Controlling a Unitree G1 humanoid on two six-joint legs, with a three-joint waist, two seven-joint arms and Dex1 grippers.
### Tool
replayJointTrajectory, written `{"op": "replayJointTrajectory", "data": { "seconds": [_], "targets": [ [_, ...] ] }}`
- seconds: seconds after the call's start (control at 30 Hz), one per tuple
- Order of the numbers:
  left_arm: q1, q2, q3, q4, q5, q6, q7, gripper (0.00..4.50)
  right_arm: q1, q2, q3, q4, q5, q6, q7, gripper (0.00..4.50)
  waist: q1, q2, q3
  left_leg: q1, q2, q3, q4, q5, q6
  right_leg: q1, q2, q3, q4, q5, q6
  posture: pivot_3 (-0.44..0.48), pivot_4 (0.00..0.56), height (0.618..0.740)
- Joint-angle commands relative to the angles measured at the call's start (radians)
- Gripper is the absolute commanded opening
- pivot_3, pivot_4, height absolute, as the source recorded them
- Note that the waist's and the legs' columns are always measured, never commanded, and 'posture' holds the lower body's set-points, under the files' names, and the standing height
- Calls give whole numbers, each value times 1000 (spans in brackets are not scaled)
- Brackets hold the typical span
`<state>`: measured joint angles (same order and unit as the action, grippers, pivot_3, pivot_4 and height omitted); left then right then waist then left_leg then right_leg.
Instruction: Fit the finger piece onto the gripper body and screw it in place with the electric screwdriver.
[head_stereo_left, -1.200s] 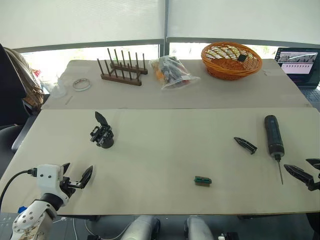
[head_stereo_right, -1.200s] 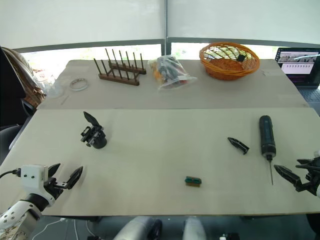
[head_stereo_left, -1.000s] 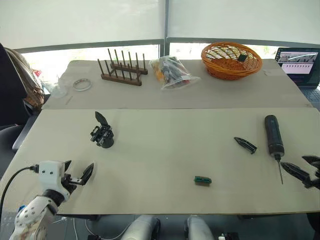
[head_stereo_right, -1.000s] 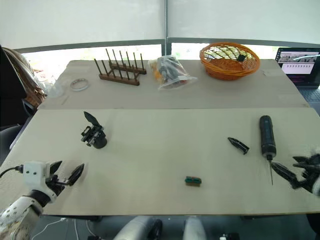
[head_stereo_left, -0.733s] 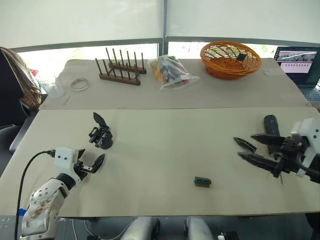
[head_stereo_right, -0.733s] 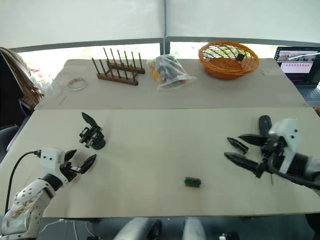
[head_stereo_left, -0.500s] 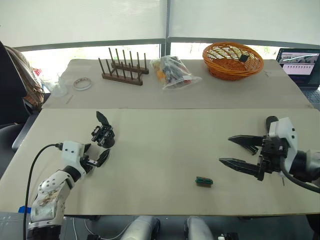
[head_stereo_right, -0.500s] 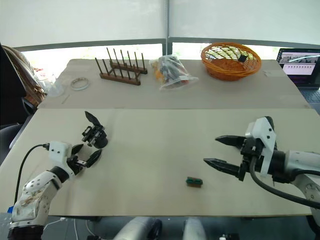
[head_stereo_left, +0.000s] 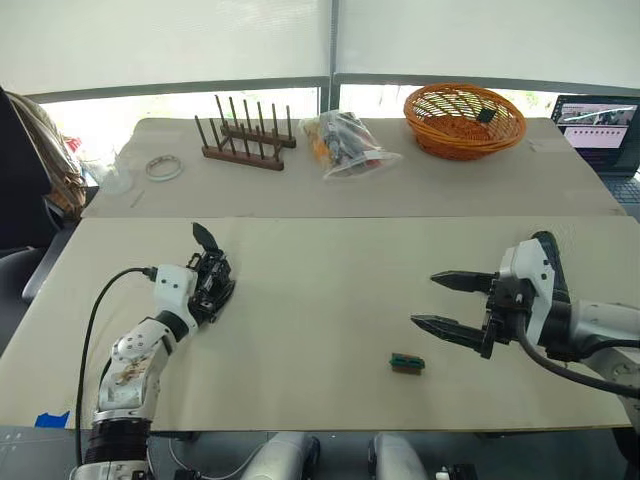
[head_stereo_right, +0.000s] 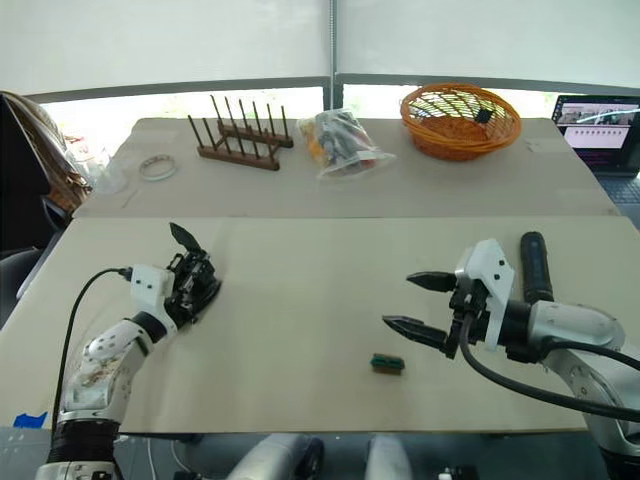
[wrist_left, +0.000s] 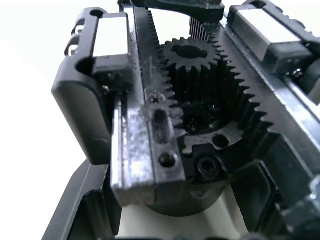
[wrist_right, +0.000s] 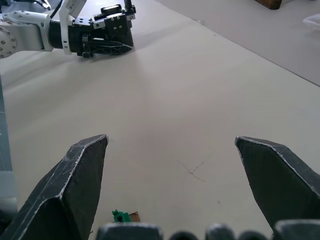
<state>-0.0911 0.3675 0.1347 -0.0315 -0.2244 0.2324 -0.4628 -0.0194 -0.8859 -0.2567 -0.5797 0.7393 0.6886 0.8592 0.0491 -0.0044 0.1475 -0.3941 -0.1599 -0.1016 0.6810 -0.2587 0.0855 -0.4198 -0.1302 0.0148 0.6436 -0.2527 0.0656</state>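
left gripper (head_stereo_left: 212, 290) fingers around small black geared gripper body (head_stereo_left: 208, 268), grip closure unclear | right gripper (head_stereo_right: 408, 301) fingers spread wide, empty, above beige table (head_stereo_left: 330, 290) | black cylindrical electric screwdriver (head_stereo_right: 533, 264) behind right gripper

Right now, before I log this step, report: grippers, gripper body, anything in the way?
Left gripper at the gripper body. Right gripper open, empty. Screwdriver lying behind it. Small green part near right gripper.

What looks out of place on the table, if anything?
Nothing spilled or broken. Only stray: a small green part lies loose on the table near its front edge, close to the open right gripper.
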Motion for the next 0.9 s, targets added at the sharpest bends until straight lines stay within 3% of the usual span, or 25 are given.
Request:
{"op": "replayJointTrajectory", "data": {
  "seconds": [0.03, 0.2, 0.37, 0.4, 0.53, 0.7, 0.8, 0.9],
  "targets": [
    [-22, -97, -85, -207, 49, 64, 137, 2373, -5, 10, -10, -37, -1, -22, -13, 4500, 5, -1, 0, -1, 0, 0, 1, 0, 0, 0, 0, 0, 0, 0, 0, 0, 150, 740],
    [-93, -219, -208, -261, 153, 191, 273, 2373, -15, 20, 20, -43, -11, -19, -22, 4500, 7, -3, 1, -11, 1, 0, 10, 2, 3, -3, 1, -1, 3, 1, 2, 0, 150, 740],
    [-78, -217, -212, -211, 163, 210, 275, 2373, -28, 25, 38, -44, -7, -13, -31, 4500, -9, -3, 1, -10, 2, 0, 10, 2, 3, -3, 1, 0, 3, 1, 2, 0, 150, 740],
    [-72, -203, -204, -197, 155, 206, 259, 2873, -28, 25, 38, -42, -7, -13, -32, 4500, -11, -3, 1, -10, 2, 0, 9, 2, 3, -3, 1, 0, 3, 1, 2, 0, 150, 740],
    [-55, -112, -162, -152, 62, 168, 92, 4444, -27, 27, 44, -44, -10, -13, -38, 4500, -9, -3, 1, -10, 2, 0, 9, 2, 3, -4, 2, -1, 3, 1, 2, 0, 150, 740],
    [-91, 51, -113, -50, -71, 104, -222, 4444, -39, 30, 52, -43, -6, -8, -41, 4500, -7, -2, 1, -9, 1, -1, 9, 2, 3, -4, 2, -1, 3, 1, 2, 0, 150, 740],
    [-157, 164, -146, 80, -74, 8, -443, 4444, -47, 30, 62, -34, -13, -14, -35, 4500, -6, -2, 1, -8, 1, -1, 9, 2, 3, -4, 2, -2, 2, 1, 2, 0, 150, 740],
    [-249, 194, -173, 212, -64, -45, -555, 4444, -57, 31, 69, -27, -18, -16, -33, 4500, -4, -2, 1, -7, 1, -1, 9, 1, 4, -4, 2, -2, 2, 1, 2, 0, 150, 740]
  ]
}}
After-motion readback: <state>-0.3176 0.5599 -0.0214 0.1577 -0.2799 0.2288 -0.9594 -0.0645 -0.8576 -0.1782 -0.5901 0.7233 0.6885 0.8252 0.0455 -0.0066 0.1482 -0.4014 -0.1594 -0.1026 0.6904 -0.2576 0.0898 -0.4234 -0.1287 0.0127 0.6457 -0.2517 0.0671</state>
